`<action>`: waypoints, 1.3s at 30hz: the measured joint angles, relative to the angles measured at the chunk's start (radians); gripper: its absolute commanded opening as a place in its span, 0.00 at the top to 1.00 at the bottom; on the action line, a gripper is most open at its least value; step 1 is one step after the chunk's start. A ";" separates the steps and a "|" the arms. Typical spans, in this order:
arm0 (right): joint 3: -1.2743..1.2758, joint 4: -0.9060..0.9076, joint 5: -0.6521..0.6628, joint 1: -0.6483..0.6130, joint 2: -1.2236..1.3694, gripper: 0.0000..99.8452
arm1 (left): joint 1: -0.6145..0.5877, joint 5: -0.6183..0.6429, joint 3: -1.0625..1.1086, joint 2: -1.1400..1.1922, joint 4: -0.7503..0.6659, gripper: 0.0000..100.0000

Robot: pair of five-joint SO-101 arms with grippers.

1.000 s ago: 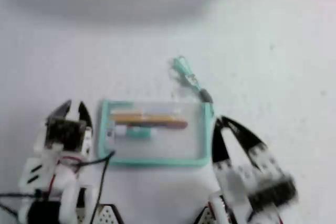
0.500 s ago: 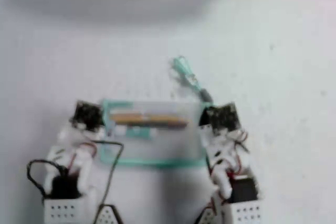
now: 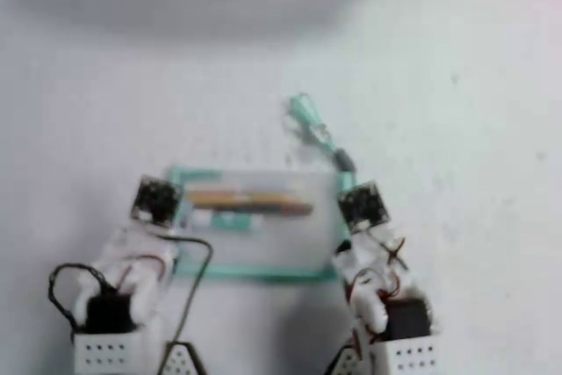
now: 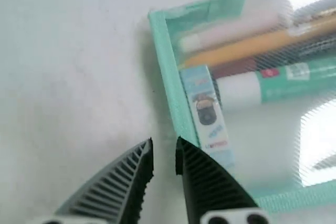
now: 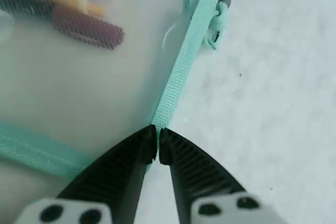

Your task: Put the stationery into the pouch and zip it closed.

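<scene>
The clear pouch with teal edging (image 3: 255, 252) lies flat at the table's near middle, with an orange pen (image 3: 250, 202) and a teal-and-white stick (image 3: 224, 219) inside. My left arm (image 3: 154, 204) hangs over the pouch's left end and my right arm (image 3: 364, 208) over its right end. In the left wrist view my left gripper (image 4: 164, 148) is shut but for a thin slit, empty, at the pouch's teal side edge (image 4: 168, 72). My right gripper (image 5: 157, 137) is shut and empty, its tips just above the other side edge (image 5: 181, 72), by the pouch's near right corner.
A teal strap (image 3: 307, 120) with a grey cord (image 3: 342, 162) trails from the pouch's far right corner toward the table's middle. Both arm bases (image 3: 105, 349) stand at the near edge. White tabletop (image 3: 457, 129) spreads to the far, left and right sides.
Both grippers went from wide open to shut. Both arms folded, bringing their wrists over the pouch's two ends. The pouch has stayed in place.
</scene>
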 measured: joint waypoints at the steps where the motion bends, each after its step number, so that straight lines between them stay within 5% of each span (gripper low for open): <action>1: 0.000 0.006 0.000 0.000 -0.003 0.98 | -0.002 0.000 0.000 -0.008 0.012 0.91; 39: 0.000 0.011 0.000 0.000 -0.003 0.98 | -0.002 0.000 0.000 -0.008 0.021 0.91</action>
